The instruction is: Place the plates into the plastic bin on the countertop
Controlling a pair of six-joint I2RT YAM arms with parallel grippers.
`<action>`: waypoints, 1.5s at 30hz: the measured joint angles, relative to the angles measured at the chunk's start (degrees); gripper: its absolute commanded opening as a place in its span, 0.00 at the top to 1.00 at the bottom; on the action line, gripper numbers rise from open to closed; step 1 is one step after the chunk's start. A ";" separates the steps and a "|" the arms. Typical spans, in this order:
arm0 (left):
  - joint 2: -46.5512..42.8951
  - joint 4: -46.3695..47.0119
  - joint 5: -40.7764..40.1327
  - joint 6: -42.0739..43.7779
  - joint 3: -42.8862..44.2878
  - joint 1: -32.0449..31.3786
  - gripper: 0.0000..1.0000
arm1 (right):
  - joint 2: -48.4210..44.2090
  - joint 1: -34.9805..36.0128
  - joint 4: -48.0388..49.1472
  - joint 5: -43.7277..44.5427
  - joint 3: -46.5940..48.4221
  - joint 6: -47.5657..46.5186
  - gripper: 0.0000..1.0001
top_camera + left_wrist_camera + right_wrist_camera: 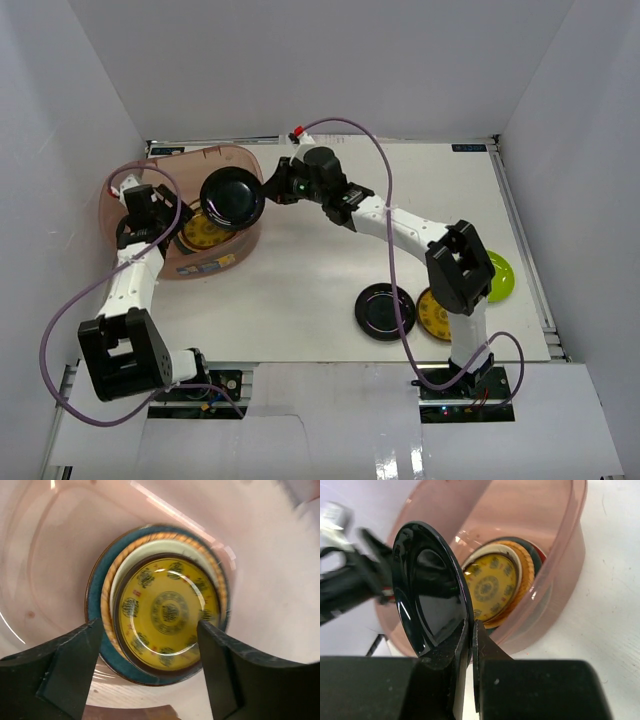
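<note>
The plastic bin (215, 149) sits at the back left of the countertop (300, 285). The right gripper (471, 630) pinches a glossy black plate (427, 595) by its rim, one finger on each face. Seen from the right wrist, the plate stands on edge out from the fingers, reaching toward the bin's open mouth. From above, this plate (232, 197) looks nearly round, its hollow face turned up, and it hangs over the bin's right rim, with the right gripper (270, 190) just outside that rim. On the bin's floor lies a flat stack: a gold-patterned plate (167, 612) on top, then a cream plate (127, 565), a woven tan plate (106, 605) and a dark teal plate (97, 577) under it. The left gripper (150, 627) hangs above this stack inside the bin, its fingers spread wide with nothing between them. Well to the right of the bin, a second black plate (385, 311), a second gold plate (432, 318) and a lime green plate (500, 277) lie flat on the countertop, the last two partly hidden by the right arm.
</note>
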 measured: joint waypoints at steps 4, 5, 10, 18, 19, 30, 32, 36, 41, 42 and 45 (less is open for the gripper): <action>-6.78 0.37 1.18 -1.33 0.00 0.85 0.11 | 7.26 0.74 -2.89 1.11 6.54 0.04 0.92; -9.68 0.76 1.88 -1.66 0.00 1.01 0.10 | 9.53 1.03 -3.69 1.49 9.33 -0.02 0.92; -23.80 4.28 8.68 -2.01 0.04 0.96 0.10 | 18.56 2.69 -5.70 4.07 20.39 -0.81 0.90; -29.66 4.04 26.84 -1.70 -3.13 -1.07 0.12 | 24.65 7.13 -4.55 6.43 27.74 -0.63 0.48; -29.68 3.17 28.83 -1.73 -3.98 -1.31 0.12 | 24.59 7.41 -4.52 6.47 27.67 -0.81 0.48; -31.01 1.46 35.95 -4.70 -5.95 -22.25 0.21 | -10.43 4.42 -1.79 12.50 -12.48 -6.16 0.84; -29.31 2.84 32.44 -5.01 -6.58 -31.01 0.21 | -24.22 0.94 -0.74 14.47 -25.38 -6.23 0.86; -19.76 5.95 22.97 -5.60 -7.26 -49.75 0.20 | -49.37 -13.99 0.96 16.13 -49.48 -3.72 0.84; -6.34 8.46 13.81 -5.62 -7.41 -62.88 0.20 | -72.87 -30.25 -12.98 21.51 -68.94 -0.42 0.43; -3.85 8.96 12.13 -5.60 -7.39 -64.15 0.20 | -76.74 -31.52 -16.57 21.99 -70.71 0.09 0.34; 1.51 9.84 7.93 -5.55 -7.41 -66.51 0.20 | -85.05 -33.33 -26.60 25.38 -72.02 1.97 0.25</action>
